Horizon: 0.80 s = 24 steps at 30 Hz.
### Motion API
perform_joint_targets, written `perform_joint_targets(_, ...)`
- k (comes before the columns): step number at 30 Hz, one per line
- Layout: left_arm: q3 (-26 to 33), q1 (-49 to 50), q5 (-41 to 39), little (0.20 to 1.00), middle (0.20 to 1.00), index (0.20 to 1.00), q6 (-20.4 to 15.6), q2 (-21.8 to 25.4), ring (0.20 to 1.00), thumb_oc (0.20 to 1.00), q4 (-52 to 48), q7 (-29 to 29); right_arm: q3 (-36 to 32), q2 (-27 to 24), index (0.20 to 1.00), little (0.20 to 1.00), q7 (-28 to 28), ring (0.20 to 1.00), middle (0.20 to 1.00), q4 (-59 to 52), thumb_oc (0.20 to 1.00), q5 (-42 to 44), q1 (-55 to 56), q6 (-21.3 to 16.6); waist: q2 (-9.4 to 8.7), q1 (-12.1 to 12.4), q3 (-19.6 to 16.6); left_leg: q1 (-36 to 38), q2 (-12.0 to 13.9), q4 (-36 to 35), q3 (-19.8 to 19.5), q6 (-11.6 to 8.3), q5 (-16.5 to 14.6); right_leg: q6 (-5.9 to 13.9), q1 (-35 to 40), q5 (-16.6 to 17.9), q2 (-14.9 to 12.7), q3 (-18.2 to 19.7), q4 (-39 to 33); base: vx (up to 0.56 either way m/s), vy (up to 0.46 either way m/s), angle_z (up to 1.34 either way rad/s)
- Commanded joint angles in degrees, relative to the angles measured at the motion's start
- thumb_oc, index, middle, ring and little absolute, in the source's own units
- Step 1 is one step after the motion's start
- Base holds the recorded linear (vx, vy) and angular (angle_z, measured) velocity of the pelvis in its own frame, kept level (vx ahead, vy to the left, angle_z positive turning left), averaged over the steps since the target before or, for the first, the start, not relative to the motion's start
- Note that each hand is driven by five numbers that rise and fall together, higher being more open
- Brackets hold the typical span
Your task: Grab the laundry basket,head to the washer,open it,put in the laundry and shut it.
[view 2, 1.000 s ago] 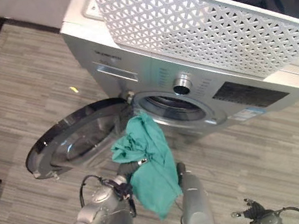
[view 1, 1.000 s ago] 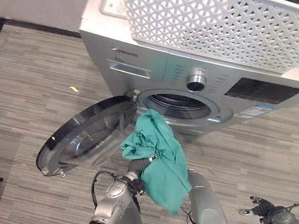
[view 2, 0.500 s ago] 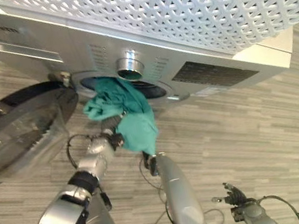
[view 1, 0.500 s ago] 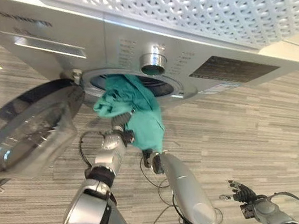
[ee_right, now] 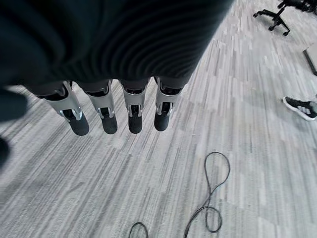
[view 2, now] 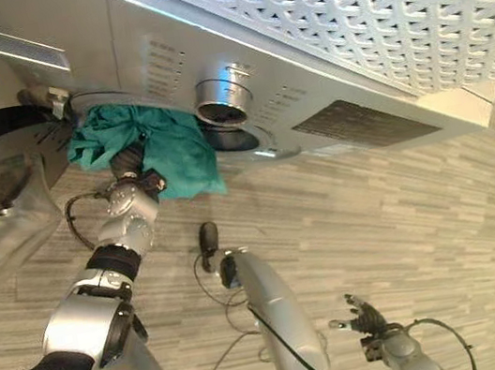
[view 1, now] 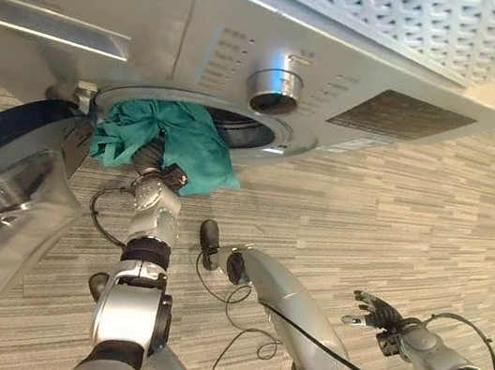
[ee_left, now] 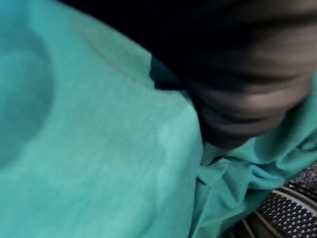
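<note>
We see the teal cloth [view 1: 174, 140], a soft, crumpled knit garment, bunched at the mouth of the washer's round drum opening [view 1: 243, 129], part of it over the lower rim and a loose flap hanging down the front below it. Our left hand [view 1: 162, 174] is at the cloth from beneath, its dark ribbed cover just under the folds; the fingers are buried in the fabric, gripping it, so we cannot tell how they are set. In the left wrist view the cloth [ee_left: 99, 148] shows a fine, even weave, and past it sits a patch of perforated drum metal [ee_left: 290, 206].

The washer [view 1: 166, 37] is a boxy silver machine with a smooth brushed front, a chrome cylindrical knob [view 1: 272, 91] above the opening and a dark rectangular panel [view 1: 399, 115] beside it. Its round door [view 1: 1, 188], glossy dark-rimmed with a clear bulging window, stands swung open to the left. On top rests the white plastic laundry basket [view 2: 369, 3], its wall a lattice of triangular holes.

Our right hand [ee_right: 119, 106] hangs well apart over the grey striped floor [ee_right: 237, 148], fingers straight and holding nothing. A person's dark shoe [ee_right: 302, 106] shows at the edge.
</note>
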Motion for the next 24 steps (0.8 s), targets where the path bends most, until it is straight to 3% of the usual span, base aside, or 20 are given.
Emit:
perform_joint_targets(1, 1.24, -1.79, -1.19, 0.2, 0.2, 0.2, -4.5, 2.37, 0.2, 0.2, -1.37, 1.24, 2.04, -2.93, 1.0, 1.0, 0.89, 1.0, 1.0, -1.8, 1.0, 3.95, 4.81, -0.26, 0.54, -0.96, -3.87, -0.31, -0.05, 10.36, -0.29, 5.06, -7.49, 8.06, -1.8, 7.12, -0.35, 2.67, -6.01, 0.02, -0.017, -0.2)
perform_joint_targets(7, 0.35, -9.25, -2.3, 0.2, 0.2, 0.2, -5.68, 5.55, 0.2, 0.2, 0.55, 3.14, 2.93, -2.86, 1.0, 1.0, 1.37, 1.0, 1.0, -2.24, 1.0, 5.78, 5.41, -0.64, 0.82, -2.78, -5.16, -5.3, 1.45, 13.25, -1.11, 4.59, -7.86, 8.05, -6.1, 6.79, 0.94, 2.13, -4.9, 0.04, -0.044, -0.11)
perform_joint_targets(15, -0.3, -16.04, -4.66, 0.2, 0.2, 0.2, -5.9, 8.31, 0.2, 0.2, 3.66, 4.13, 2.46, -3.52, 1.0, 1.0, 0.63, 1.0, 1.0, -3.61, 1.0, 8.64, 5.31, -0.39, 2.5, -4.16, -5.78, -13.2, 3.61, 23.95, -2.92, 4.43, -11.07, 6.94, -13.27, 2.81, 2.19, 1.26, 4.21, 0.04, -0.031, -0.12)
perform_joint_targets(20, 0.91, -20.13, -6.41, 0.2, 0.2, 0.2, -6.15, 10.68, 0.2, 0.2, 7.25, 5.98, 3.19, -3.13, 1.0, 1.0, 0.32, 1.0, 1.0, -5.78, 1.0, 10.9, 4.37, -0.98, 2.34, -4.98, -6.71, -15.96, 4.95, 25.66, -3.63, 3.79, -10.93, 6.46, -15.85, 2.38, 3.09, 0.35, 5.4, 0.04, -0.058, -0.09)
perform_joint_targets(24, 0.56, -27.5, -11.73, 0.2, 0.2, 0.2, -7.2, 16.29, 0.2, 0.2, 10.22, 6.71, 3.08, -2.69, 1.0, 1.0, -0.59, 1.0, 1.0, -5.03, 1.0, 10.91, 6.07, -1.22, 1.53, -7.3, -8.46, -18.55, 7.62, 24.49, -4.32, 1.78, -9.22, 6.03, -17.92, 3.08, 4.38, -0.69, 4.02, 0.04, -0.093, -0.16)
